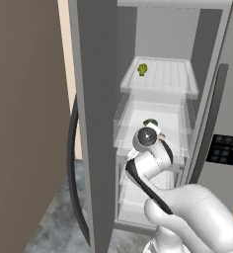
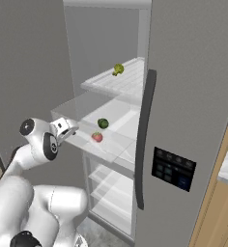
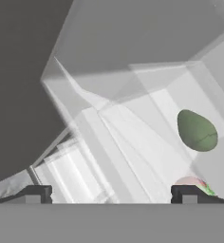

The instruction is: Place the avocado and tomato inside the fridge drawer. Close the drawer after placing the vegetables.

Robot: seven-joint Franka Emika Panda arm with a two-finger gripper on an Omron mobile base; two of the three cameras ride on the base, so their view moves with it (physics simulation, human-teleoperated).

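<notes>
Your gripper hangs at the fridge drawer front, fingers wide apart and empty, avocado and tomato already inside.

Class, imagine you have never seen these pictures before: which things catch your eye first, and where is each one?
The open fridge stands out, with a clear fridge drawer pulled out at mid-height. Inside it lie a dark green avocado and, nearer the front, a red tomato. The white arm's tool, jaws wide open and empty, sits at the drawer's front left corner, and a yellow-green broccoli-like item rests on the ribbed shelf above.
</notes>
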